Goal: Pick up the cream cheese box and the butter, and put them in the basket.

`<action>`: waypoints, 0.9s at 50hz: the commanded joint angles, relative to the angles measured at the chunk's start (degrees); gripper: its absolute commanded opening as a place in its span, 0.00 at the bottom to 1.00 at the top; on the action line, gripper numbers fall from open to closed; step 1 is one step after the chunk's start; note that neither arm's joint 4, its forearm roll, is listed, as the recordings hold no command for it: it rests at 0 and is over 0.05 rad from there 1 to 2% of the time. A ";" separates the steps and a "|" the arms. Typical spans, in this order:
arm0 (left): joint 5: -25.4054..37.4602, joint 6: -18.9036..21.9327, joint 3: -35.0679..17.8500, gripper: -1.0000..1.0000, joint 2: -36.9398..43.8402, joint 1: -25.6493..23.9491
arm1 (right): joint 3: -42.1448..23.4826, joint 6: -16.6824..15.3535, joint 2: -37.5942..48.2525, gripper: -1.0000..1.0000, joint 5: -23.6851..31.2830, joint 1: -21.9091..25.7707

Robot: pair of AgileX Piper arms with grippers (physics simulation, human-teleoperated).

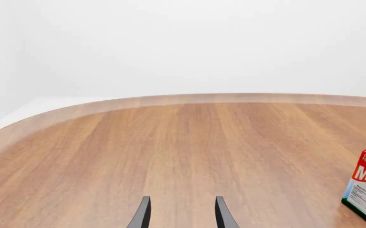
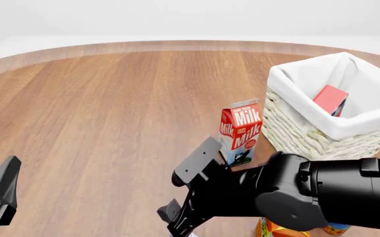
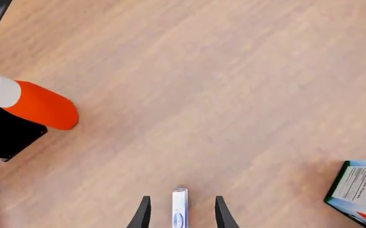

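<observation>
The right gripper (image 3: 179,216) hangs low over the wooden desk (image 2: 111,108), its jaws apart with the cream cheese box (image 3: 179,209) standing on edge between them; whether the fingers touch the box cannot be told. In the front view the bulky black right arm (image 2: 322,197) reaches in from the right and hides most of the box. The butter (image 2: 330,99) lies tilted inside the basket (image 2: 308,128), resting against the white cloth liner, red face upward. The basket sits at the desk's far right. Just beside it, toward the middle of the desk, a milk carton (image 2: 241,131) stands upright, close behind the right arm's wrist. An orange carton (image 2: 279,229) peeks out under that arm at the near edge. The left gripper (image 1: 180,213) hovers over bare wood at the near left, jaws apart and holding nothing, well apart from the basket.
</observation>
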 commanded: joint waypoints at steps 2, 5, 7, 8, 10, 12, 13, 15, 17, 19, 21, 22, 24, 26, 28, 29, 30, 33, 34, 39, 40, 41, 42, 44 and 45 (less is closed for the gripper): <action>0.00 0.00 0.00 1.00 0.00 0.00 | 0.10 -0.41 1.61 1.00 -0.69 0.24; 0.00 0.00 0.00 1.00 0.00 0.00 | -0.38 -0.44 0.84 1.00 0.58 0.18; 0.00 0.00 0.00 1.00 0.00 0.00 | 0.26 -0.56 1.53 1.00 -0.67 0.01; 0.00 0.00 0.00 1.00 0.00 0.00 | 0.26 -0.56 1.54 1.00 -0.68 0.01; 0.00 0.00 0.00 1.00 0.00 0.00 | 0.21 -0.39 1.88 1.00 -0.91 0.08; 0.00 0.00 0.00 1.00 0.00 0.00 | 0.12 0.07 2.32 1.00 -1.13 0.57; 0.00 0.00 0.00 1.00 0.00 0.00 | 0.18 -0.04 2.40 1.00 -1.26 0.58; 0.00 0.00 0.00 1.00 0.00 0.00 | -0.04 0.30 2.85 1.00 -1.41 0.81; 0.00 0.00 0.00 1.00 0.00 0.00 | -0.32 0.21 2.76 1.00 -0.75 0.95; 0.00 0.00 0.00 1.00 0.00 0.00 | 0.08 0.45 3.54 1.00 -1.70 1.04; 0.00 0.00 0.00 1.00 0.00 0.00 | 0.50 0.55 4.02 1.00 -2.44 0.96; 0.00 0.00 0.00 1.00 0.00 0.00 | 0.45 0.59 4.12 1.00 -2.46 1.02; 0.00 0.00 0.00 1.00 0.00 0.00 | 0.29 0.54 3.86 1.00 -2.15 0.84; 0.00 0.00 0.00 1.00 0.00 0.00 | -0.35 0.71 3.58 1.00 -1.42 1.01; 0.00 0.00 0.00 1.00 0.00 0.00 | -0.27 0.77 3.72 1.00 -1.57 1.30; 0.00 0.00 0.00 1.00 0.00 0.00 | -0.16 0.72 3.68 1.00 -1.61 1.27; 0.00 0.00 0.00 1.00 0.00 0.00 | -0.11 0.87 3.70 1.00 -1.56 1.22; 0.00 0.00 0.00 1.00 0.00 0.00 | 0.10 0.71 3.50 1.00 -1.59 1.00; 0.00 0.00 0.00 1.00 0.00 0.00 | 0.20 0.71 3.36 1.00 -1.61 0.99; 0.00 0.00 0.00 1.00 0.00 0.00 | 0.28 0.88 3.58 1.00 -1.75 1.16; 0.00 0.00 0.00 1.00 0.00 0.00 | 0.30 0.88 3.62 1.00 -1.81 1.20; 0.00 0.00 0.00 1.00 0.00 0.00 | 0.30 0.95 3.67 1.00 -1.80 1.24; 0.00 0.00 0.00 1.00 0.00 0.00 | 0.34 0.98 3.74 1.00 -1.88 1.29; 0.00 0.00 0.00 1.00 0.00 0.00 | 0.40 1.04 3.83 1.00 -1.97 1.28; 0.00 0.00 0.00 1.00 0.00 0.00 | 0.41 1.07 3.91 1.00 -2.08 1.25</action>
